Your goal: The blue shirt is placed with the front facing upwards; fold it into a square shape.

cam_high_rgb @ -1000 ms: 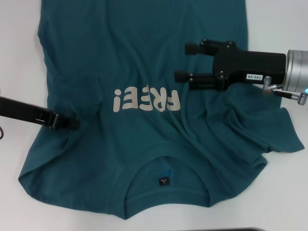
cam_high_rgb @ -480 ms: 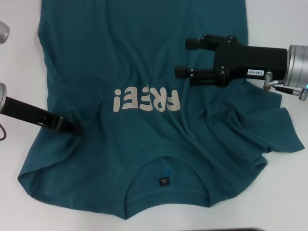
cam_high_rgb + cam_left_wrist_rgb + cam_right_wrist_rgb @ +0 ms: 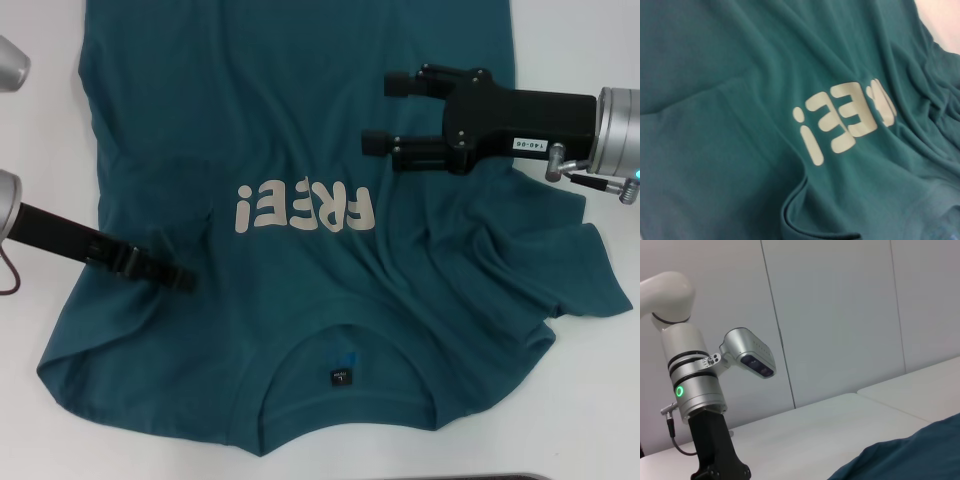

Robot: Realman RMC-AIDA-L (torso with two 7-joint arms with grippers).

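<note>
White table (image 3: pixel 560 40), pale panelled wall (image 3: pixel 840 315) behind. One blue shirt (image 3: pixel 300 110) lies spread front-up, lettering showing, collar nearest the robot. Two grippers over it: the right gripper (image 3: pixel 385 113) hovers above the chest, jaws released; the left gripper (image 3: pixel 180 279) lies low on the sleeve side, jaws' state unclear.

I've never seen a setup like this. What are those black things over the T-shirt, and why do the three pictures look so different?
It is a two-armed robot. One picture looks down from its head; the others come from cameras on each wrist. A blue shirt lies print-up on a white table. The right gripper hangs over the shirt, jaws open, holding nothing. The left gripper lies low on the cloth near the lettering; whether it pinches anything is unclear. The left wrist shows cloth close up; the right wrist shows the other arm and wall.
</note>
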